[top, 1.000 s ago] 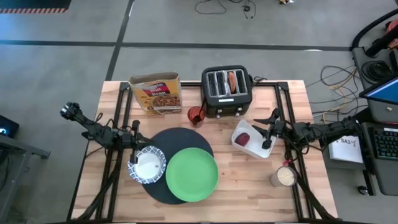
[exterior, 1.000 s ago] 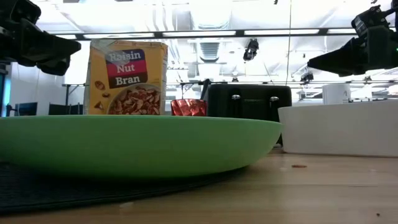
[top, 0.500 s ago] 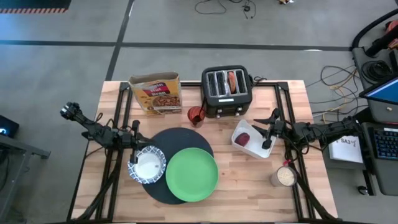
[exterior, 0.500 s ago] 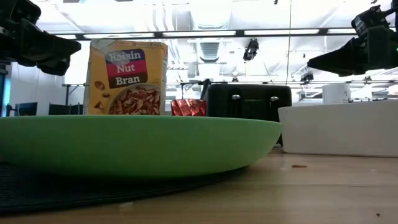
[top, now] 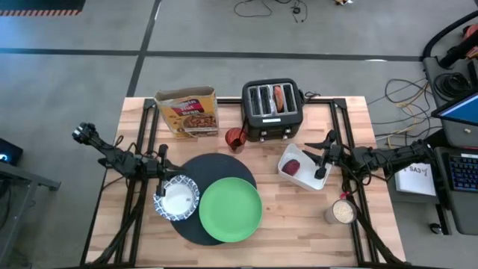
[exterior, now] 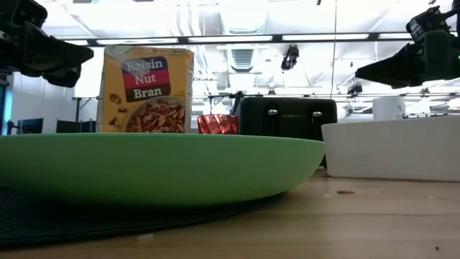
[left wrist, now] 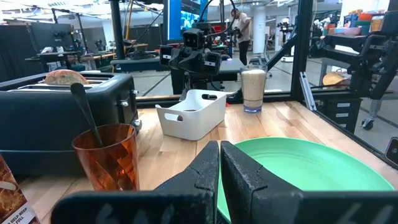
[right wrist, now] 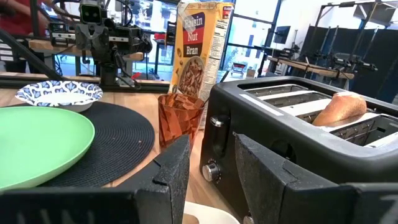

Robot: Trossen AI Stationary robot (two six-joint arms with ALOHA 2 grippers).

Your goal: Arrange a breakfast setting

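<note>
The lime-green plate (top: 230,210) and the blue-and-white bowl (top: 177,198) rest on the round black mat (top: 203,170). The dark-red lump (top: 292,167) lies in the white tray (top: 306,179). The dark spoon (left wrist: 84,112) stands in an orange cup (top: 235,139). The tan bagel (top: 278,97) sticks up from a slot of the black toaster (top: 272,110). My left gripper (top: 163,158) is shut and empty, raised above the mat's left edge beside the bowl. My right gripper (top: 323,155) is open and empty, raised over the tray's right end.
A cereal box (top: 187,112) stands at the far left of the table. A jar (top: 342,212) stands near the right front. Bare wood lies between plate and jar. People and equipment show in the room beyond the table.
</note>
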